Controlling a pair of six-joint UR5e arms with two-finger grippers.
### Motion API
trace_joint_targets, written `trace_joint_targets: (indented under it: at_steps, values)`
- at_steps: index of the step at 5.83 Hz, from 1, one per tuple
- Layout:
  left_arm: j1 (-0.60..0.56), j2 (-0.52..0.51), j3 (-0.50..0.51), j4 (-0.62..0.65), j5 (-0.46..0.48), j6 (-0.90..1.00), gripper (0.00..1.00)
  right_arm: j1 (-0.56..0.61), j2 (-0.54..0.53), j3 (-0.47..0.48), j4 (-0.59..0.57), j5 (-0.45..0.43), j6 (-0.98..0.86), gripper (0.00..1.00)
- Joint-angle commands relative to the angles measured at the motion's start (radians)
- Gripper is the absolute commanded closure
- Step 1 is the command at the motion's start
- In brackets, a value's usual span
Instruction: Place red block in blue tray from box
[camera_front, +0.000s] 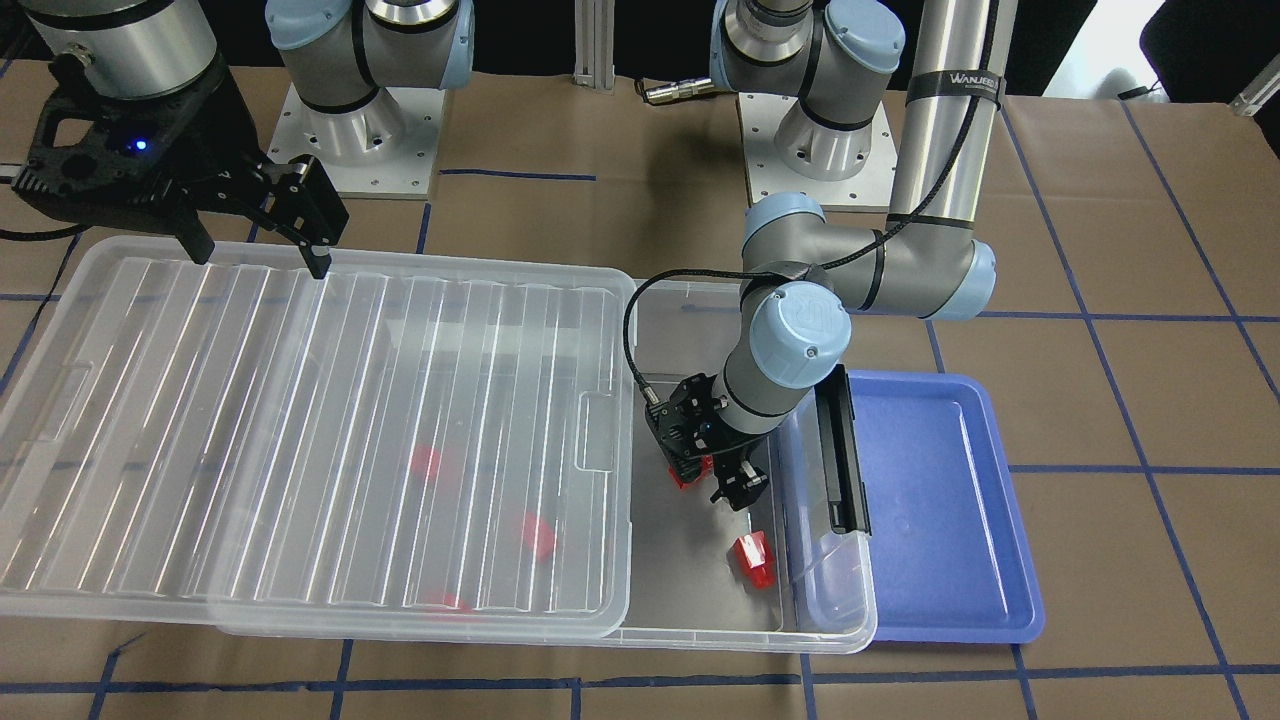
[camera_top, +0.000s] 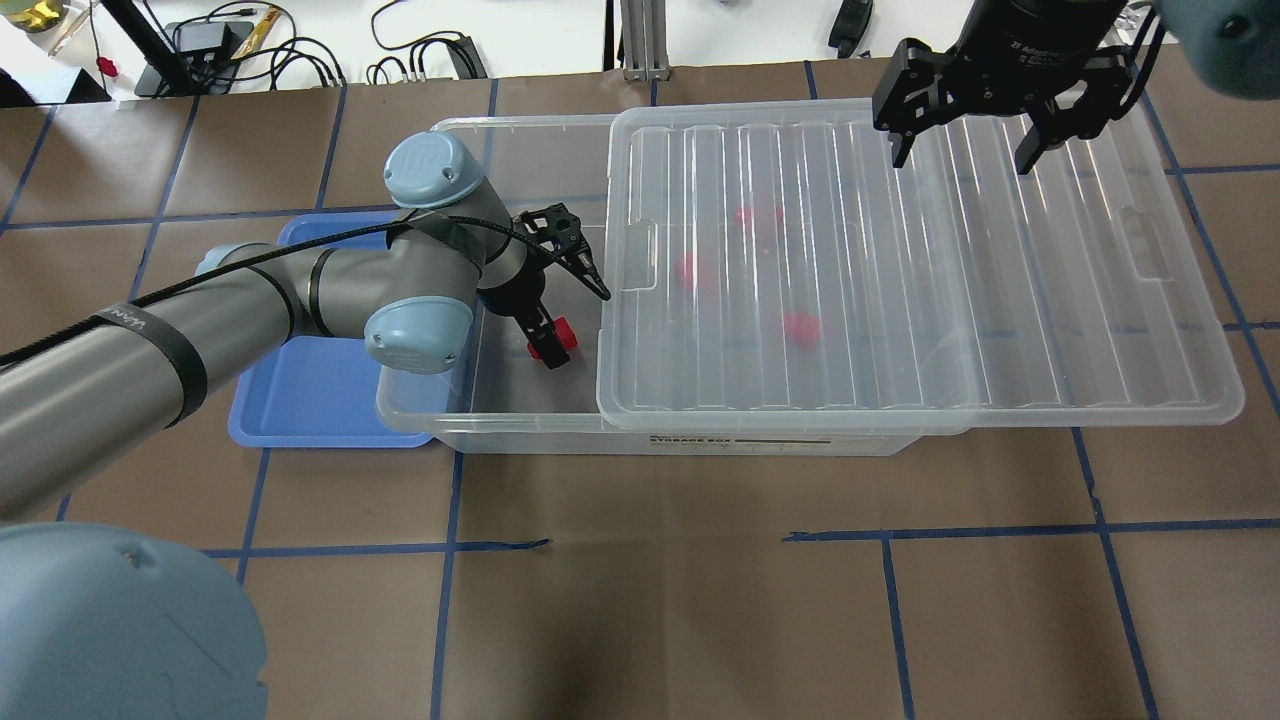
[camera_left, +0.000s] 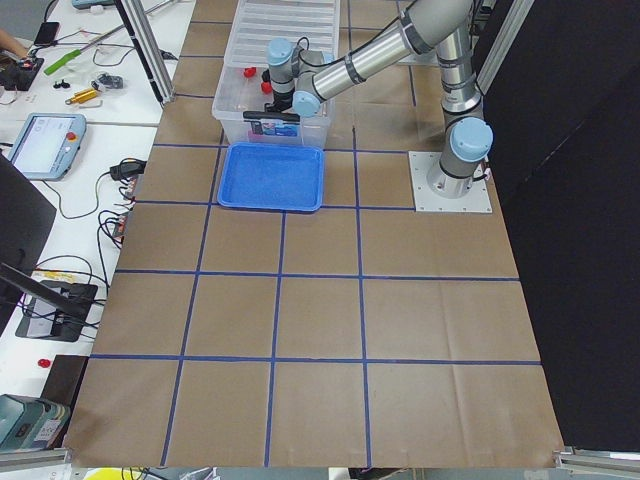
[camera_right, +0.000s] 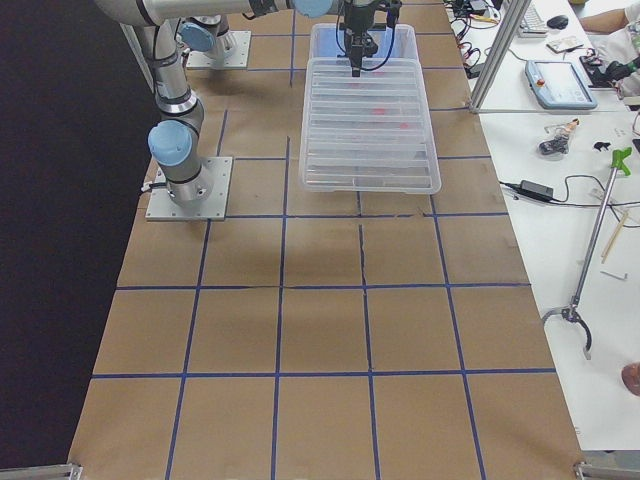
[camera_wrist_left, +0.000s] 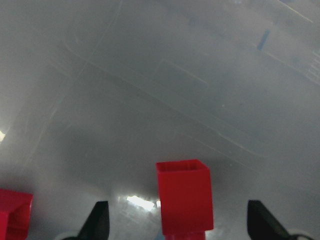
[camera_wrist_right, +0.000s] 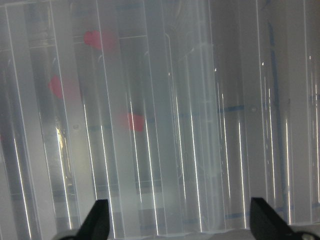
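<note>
The clear box (camera_top: 500, 125) has its ribbed lid (camera_top: 1000, 300) slid toward my right, leaving the left end uncovered. My left gripper (camera_top: 545, 335) is down inside that uncovered end and open. In the left wrist view a red block (camera_wrist_left: 184, 195) stands between the spread fingertips (camera_wrist_left: 100, 220), untouched; it also shows in the overhead view (camera_top: 555, 340). A second red block (camera_front: 755, 560) lies nearby. Three more red blocks (camera_top: 800, 328) show blurred under the lid. The blue tray (camera_top: 300, 390) lies beside the box, partly under my left arm. My right gripper (camera_top: 960, 160) hovers open over the lid.
A black latch (camera_front: 840, 450) sits on the box's short end next to the tray. The box walls and the lid's edge (camera_top: 605, 300) hem in the left gripper. Brown paper with blue tape lines covers the table (camera_top: 700, 600).
</note>
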Motion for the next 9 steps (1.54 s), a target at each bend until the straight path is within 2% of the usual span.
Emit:
trace_joint_targets:
  at_steps: [1, 2, 3, 4, 5, 6, 7, 8, 9]
  values:
    - [0.0, -0.014, 0.003, 0.003, 0.008, 0.031, 0.81, -0.015, -0.004, 0.005, 0.003, 0.001, 0.002, 0.0]
    - [0.0, -0.005, 0.004, 0.004, 0.009, 0.027, 0.93, -0.014, -0.004, 0.005, 0.005, 0.002, 0.01, 0.0]
    - [-0.001, 0.03, 0.015, 0.004, 0.005, 0.013, 0.98, -0.014, -0.004, 0.005, 0.005, 0.001, 0.01, 0.0]
    - [0.016, 0.103, 0.062, -0.05, 0.008, -0.007, 0.98, -0.014, -0.004, 0.005, 0.005, 0.002, 0.01, 0.0]
    - [0.037, 0.2, 0.119, -0.162, 0.012, -0.018, 0.98, -0.014, -0.004, 0.005, 0.006, 0.002, 0.012, 0.0]
    - [0.09, 0.295, 0.147, -0.249, 0.017, -0.057, 0.98, -0.014, -0.004, 0.005, 0.006, 0.002, 0.012, 0.0]
    - [0.217, 0.344, 0.149, -0.319, 0.012, -0.049, 0.98, -0.014, -0.004, 0.006, 0.005, 0.002, 0.012, 0.0]
    - [0.338, 0.348, 0.141, -0.345, 0.003, 0.008, 0.98, -0.017, -0.002, 0.006, 0.0, -0.008, -0.005, 0.0]
    - [0.412, 0.327, 0.124, -0.347, 0.003, 0.196, 0.98, -0.062, -0.001, 0.005, -0.017, -0.021, -0.065, 0.0]
